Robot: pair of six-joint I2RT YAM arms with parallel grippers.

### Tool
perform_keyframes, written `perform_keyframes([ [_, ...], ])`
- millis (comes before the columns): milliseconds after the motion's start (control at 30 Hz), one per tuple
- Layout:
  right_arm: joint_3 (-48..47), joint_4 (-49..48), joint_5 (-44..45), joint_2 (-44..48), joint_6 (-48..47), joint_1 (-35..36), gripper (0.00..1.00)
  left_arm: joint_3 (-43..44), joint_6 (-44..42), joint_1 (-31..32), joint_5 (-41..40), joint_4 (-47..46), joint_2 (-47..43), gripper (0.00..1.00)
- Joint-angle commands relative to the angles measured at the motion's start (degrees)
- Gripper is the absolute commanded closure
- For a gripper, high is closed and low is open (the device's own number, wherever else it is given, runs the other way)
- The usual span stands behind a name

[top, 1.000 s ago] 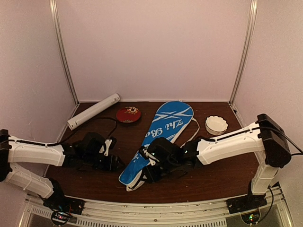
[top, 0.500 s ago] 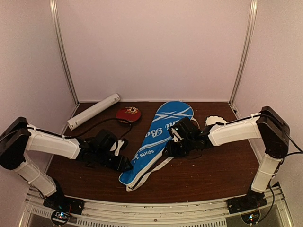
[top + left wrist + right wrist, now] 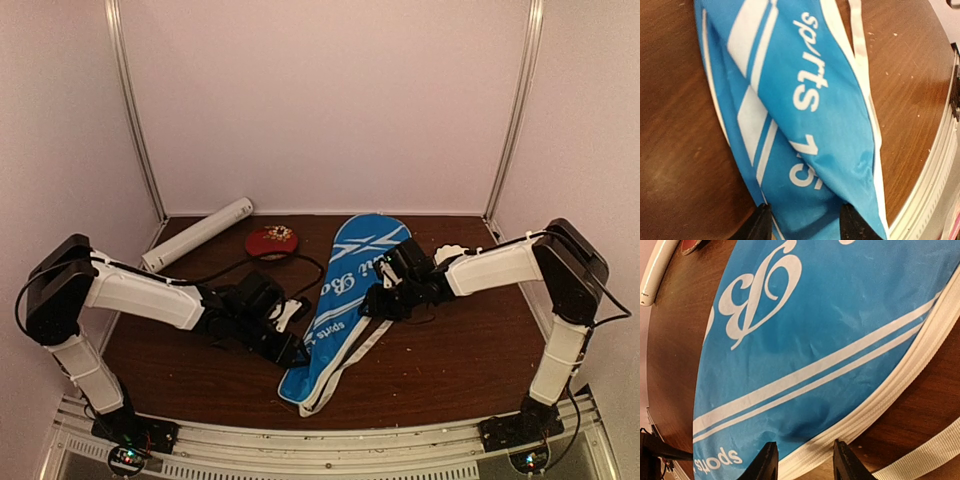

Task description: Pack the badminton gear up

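The blue white-lettered racket bag [image 3: 350, 270] lies flat on the table, wide end at the back, narrow end near the front. My left gripper [image 3: 292, 346] is open at the bag's lower left edge. In the left wrist view [image 3: 805, 227] the narrow part of the bag [image 3: 810, 100] lies between its spread fingers. My right gripper [image 3: 374, 301] is open at the bag's right edge. In the right wrist view [image 3: 805, 465] its fingers straddle the bag's [image 3: 815, 315] white zipper border. The long white tube [image 3: 197, 235] lies at the back left. No rackets or shuttlecocks are in view.
A small red dish [image 3: 272, 241] sits left of the bag's wide end, next to the tube. A white scalloped bowl [image 3: 450, 254] is half hidden behind my right arm. The bag's white strap [image 3: 345, 358] trails along its right side. The table's front edge [image 3: 935, 165] is close to the bag's narrow end.
The bag's narrow end has swung to the right. My left gripper has moved right, up to the bag. My right gripper has moved back along the bag's right edge.
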State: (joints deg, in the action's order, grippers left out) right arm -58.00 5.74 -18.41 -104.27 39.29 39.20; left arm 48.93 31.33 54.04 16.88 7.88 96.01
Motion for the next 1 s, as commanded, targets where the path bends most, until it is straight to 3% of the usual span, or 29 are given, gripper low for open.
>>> perform_keyframes([
  [0,-1.42,1.89,0.79,-0.89,-3.28,-3.07,0.60,6.10,-2.65,2.53,4.35,-1.81,3.28,0.52],
  [133,-3.62,4.63,2.08,-1.80,-6.77,-5.41,0.59,10.17,-6.53,0.77,1.45,2.60,1.59,0.45],
  [233,-6.45,8.17,4.12,-3.09,-10.16,-6.59,0.59,12.61,-9.60,-5.32,0.67,7.01,-1.60,0.39],
  [367,-5.51,7.79,3.80,-1.05,-12.45,-7.03,0.56,19.05,-15.20,-16.65,-2.42,16.16,-3.56,0.24],
  [400,-4.86,7.12,3.28,-0.24,-12.59,-7.03,0.55,20.94,-15.88,-19.61,-3.32,18.11,-3.09,0.10],
  [433,-4.09,6.49,2.70,0.81,-12.77,-7.03,0.54,22.90,-16.41,-22.53,-4.24,20.06,-2.17,0.03],
  [567,-1.53,4.15,0.37,5.12,-12.79,-6.98,0.48,32.08,-18.63,-33.13,-13.26,26.85,2.20,0.02],
  [700,0.84,2.10,-2.52,9.65,-12.52,-6.92,0.43,39.36,-18.45,-42.08,-16.49,28.45,6.25,0.02],
  [967,4.10,0.31,-5.46,16.05,-12.94,-6.85,0.28,56.63,-23.17,-51.57,-21.75,33.56,20.08,0.02],
])
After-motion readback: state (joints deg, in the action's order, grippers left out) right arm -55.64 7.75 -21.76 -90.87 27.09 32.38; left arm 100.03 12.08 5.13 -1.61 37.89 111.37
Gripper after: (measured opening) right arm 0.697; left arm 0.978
